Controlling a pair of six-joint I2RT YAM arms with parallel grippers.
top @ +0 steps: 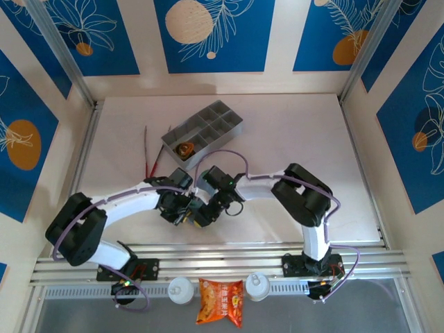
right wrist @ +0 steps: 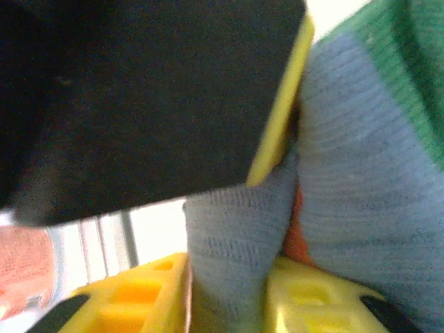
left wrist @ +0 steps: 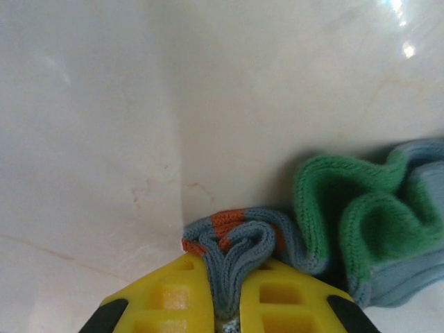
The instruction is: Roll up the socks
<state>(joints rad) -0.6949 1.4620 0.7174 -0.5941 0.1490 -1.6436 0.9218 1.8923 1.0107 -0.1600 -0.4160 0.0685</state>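
The grey-blue sock (left wrist: 388, 277) lies crumpled on the table, its green toe (left wrist: 333, 208) bunched to the right. My left gripper (left wrist: 232, 260) is shut on its orange-banded cuff (left wrist: 232, 225), which is squeezed between the yellow fingers. My right gripper (right wrist: 229, 270) meets it from the other side. Its jaws stand apart, with a flat panel of the same sock (right wrist: 354, 173) between them. Both grippers, left (top: 182, 216) and right (top: 202, 214), come together at the table's near middle. The olive-brown sock (top: 184, 149) sits rolled in a near compartment of the tray.
The grey compartment tray (top: 215, 121) stands behind the grippers. Thin red sticks (top: 149, 159) lie to its left. The left gripper's black body (right wrist: 139, 90) sits close in front of the right wrist camera. A snack bag (top: 220, 302) lies at the near rail.
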